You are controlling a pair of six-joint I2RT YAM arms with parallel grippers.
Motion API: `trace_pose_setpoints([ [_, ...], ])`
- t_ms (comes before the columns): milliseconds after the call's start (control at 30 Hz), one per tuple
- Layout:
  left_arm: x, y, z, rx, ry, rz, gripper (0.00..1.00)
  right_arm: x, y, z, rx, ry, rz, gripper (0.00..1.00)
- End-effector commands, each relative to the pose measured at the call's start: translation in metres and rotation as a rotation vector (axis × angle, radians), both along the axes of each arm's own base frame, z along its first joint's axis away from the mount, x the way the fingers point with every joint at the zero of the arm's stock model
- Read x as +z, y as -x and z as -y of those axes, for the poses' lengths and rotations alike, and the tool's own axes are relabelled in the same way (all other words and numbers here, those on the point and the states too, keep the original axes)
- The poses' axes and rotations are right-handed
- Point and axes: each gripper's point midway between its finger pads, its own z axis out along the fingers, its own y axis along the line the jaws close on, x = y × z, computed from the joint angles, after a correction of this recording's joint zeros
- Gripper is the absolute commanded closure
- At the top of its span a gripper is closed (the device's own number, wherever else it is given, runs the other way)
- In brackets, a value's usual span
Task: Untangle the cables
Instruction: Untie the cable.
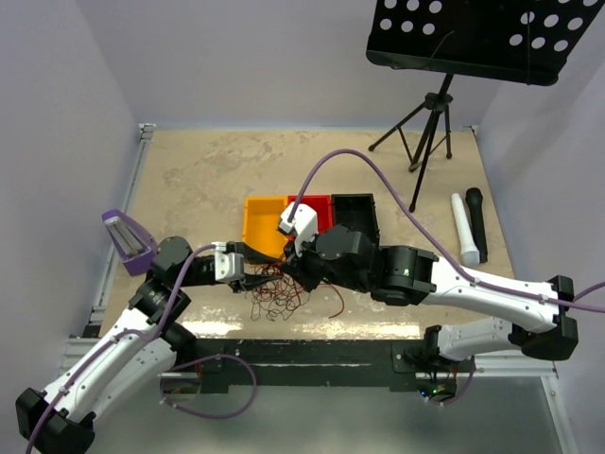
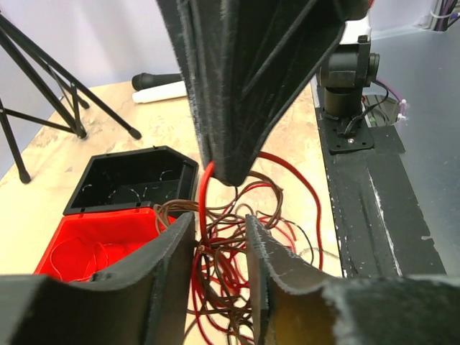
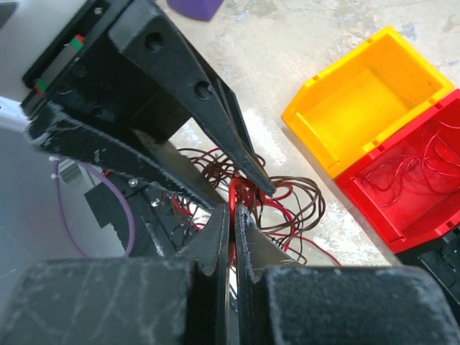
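right gripper (image 3: pixel 232 210) pinches a red wire (image 3: pixel 243 189) between its tips; left gripper (image 2: pixel 221 228) stands half open, snarl (image 2: pixel 223 277) between its jaws. next, likely: left clamps, right pulls the strand free.

Three open plastic bins are counted in one row: one orange-yellow bin (image 1: pixel 263 225), one red bin (image 1: pixel 318 208) and one black bin (image 1: pixel 355 216). Two white-and-black robot arms are seen, the left arm (image 1: pixel 104 364) and the right arm (image 1: pixel 492 288), each fitted with one black two-finger gripper: the left gripper (image 2: pixel 221 223) and the right gripper (image 3: pixel 231 210). One snarl of hair-thin red and dark brown wires (image 1: pixel 284 295) is present; its strands cannot be counted. One black perforated music stand (image 1: pixel 492 33), one white cylinder (image 1: pixel 463 230), one black cylinder (image 1: pixel 475 222) and one purple block (image 1: pixel 128 241) are also counted.
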Motion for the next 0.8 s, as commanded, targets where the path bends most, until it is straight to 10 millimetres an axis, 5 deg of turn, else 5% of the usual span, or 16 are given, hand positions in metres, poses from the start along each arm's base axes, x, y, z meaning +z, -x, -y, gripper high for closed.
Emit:
trace_pose_setpoints([
  [0,0.002,0.002,0.000,-0.007,-0.008,-0.021,0.65,0.045,0.005,-0.013,0.011,-0.142,0.027,1.00],
  [100,-0.007,0.002,-0.001,-0.007,-0.028,-0.024,0.66,0.066,0.002,-0.007,-0.026,-0.166,0.063,1.00],
  [367,-0.022,0.004,-0.002,-0.019,-0.060,-0.016,0.63,0.161,-0.008,0.029,-0.109,-0.347,0.169,1.00],
  [633,-0.025,0.006,-0.003,-0.026,-0.071,-0.010,0.63,0.189,-0.014,0.048,-0.161,-0.372,0.211,1.00],
  [767,-0.026,0.007,-0.003,-0.031,-0.074,0.000,0.66,0.222,-0.013,0.066,-0.177,-0.449,0.244,1.00],
])
